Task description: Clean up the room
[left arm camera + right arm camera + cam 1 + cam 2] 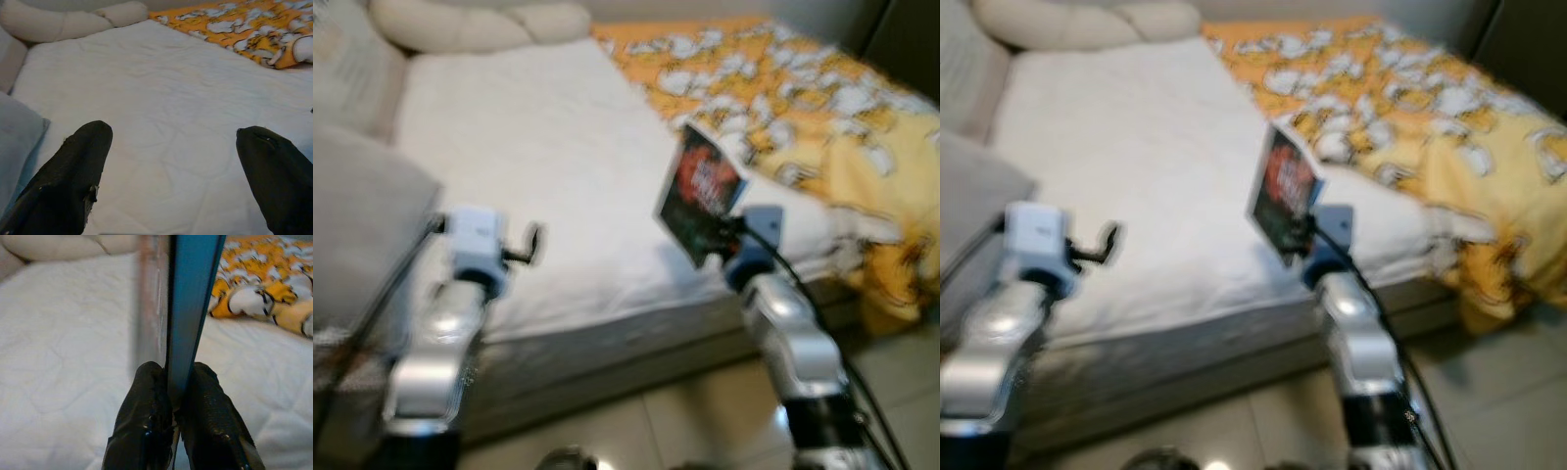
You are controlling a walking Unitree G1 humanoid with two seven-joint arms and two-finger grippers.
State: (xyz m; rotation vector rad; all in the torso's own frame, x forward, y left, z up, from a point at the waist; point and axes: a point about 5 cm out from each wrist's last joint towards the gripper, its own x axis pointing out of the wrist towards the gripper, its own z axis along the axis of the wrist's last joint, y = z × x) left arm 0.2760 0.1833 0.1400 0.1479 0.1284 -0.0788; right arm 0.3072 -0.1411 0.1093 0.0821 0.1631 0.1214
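Observation:
A thin book with a dark red-and-black cover [700, 191] is held upright over the near edge of the white bed [529, 166]. My right gripper [171, 396] is shut on its lower edge; in the right wrist view I see the book edge-on, a blue back [190, 308] and blurred front. My left gripper [173, 147] is open over the white mattress, with nothing between its black fingers [73, 171]. In the left eye view the left gripper [530, 245] hovers at the bed's near left part.
A yellow patterned blanket [822, 108] covers the bed's right side and hangs over its edge. Cream pillows [480, 24] lie along the head, and a grey cushion [357, 215] sits at the left. Pale tiled floor [685, 421] runs below the bed's front edge.

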